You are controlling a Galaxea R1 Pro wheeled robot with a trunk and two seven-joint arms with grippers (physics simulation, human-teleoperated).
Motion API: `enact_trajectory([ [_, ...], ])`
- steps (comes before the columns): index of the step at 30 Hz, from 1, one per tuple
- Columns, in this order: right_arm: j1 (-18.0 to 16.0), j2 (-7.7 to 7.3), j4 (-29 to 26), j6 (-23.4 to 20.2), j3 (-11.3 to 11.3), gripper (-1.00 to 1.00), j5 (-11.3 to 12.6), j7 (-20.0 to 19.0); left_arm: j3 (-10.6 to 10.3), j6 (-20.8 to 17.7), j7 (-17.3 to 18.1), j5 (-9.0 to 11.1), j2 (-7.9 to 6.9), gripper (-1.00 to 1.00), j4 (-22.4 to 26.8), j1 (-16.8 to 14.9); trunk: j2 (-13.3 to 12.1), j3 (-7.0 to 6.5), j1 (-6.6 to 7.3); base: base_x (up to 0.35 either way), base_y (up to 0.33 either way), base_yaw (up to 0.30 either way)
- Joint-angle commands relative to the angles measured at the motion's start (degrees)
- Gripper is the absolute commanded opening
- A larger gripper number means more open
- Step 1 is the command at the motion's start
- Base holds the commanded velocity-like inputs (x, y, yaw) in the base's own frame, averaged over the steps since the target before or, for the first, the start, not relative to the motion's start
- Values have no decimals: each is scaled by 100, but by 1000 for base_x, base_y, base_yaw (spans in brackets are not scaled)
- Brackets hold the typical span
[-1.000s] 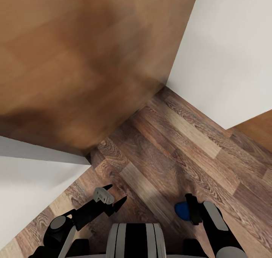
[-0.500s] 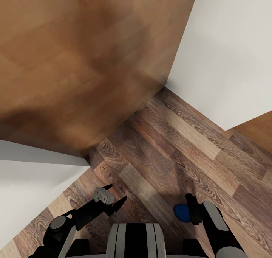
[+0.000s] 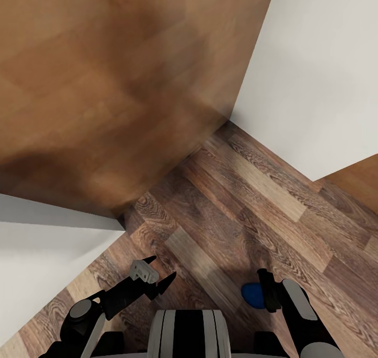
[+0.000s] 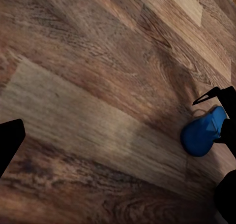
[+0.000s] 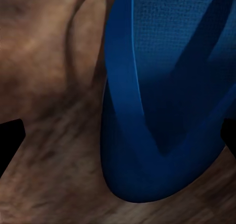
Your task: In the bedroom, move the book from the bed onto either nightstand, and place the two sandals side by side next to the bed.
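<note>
No legible writing is seen. A wood-plank floor is bounded by white walls and a blurred brown wooden panel. A blue sandal is in front of the open jaws of the right gripper. The left gripper is spread wide, holding nothing.

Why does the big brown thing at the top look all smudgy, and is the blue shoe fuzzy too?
In the head view the big brown wooden surface is soft and blurred, while the plank floor below stays sharp. In the right wrist view the blue sandal is very close, and the floor behind it looks smeared. In the left wrist view a dark shadow lies beside the sandal.
</note>
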State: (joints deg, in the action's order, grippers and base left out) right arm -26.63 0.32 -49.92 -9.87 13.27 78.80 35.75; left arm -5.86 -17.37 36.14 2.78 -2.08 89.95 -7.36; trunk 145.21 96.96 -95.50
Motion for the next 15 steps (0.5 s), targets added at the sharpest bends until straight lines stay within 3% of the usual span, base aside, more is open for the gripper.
enact_trajectory([
  [1, -1, 3, -9, -32, 18, 100, 13, 29, -3, -47, 7, 30, -3, 100, 5, -2, 1, 3, 1, 0, 0, 0],
  [15, -3, 3, -9, -32, 18, 100, 13, 29, -3, -47, 15, 30, -3, 100, 7, -2, 1, 3, 1, 0, -78, 0],
])
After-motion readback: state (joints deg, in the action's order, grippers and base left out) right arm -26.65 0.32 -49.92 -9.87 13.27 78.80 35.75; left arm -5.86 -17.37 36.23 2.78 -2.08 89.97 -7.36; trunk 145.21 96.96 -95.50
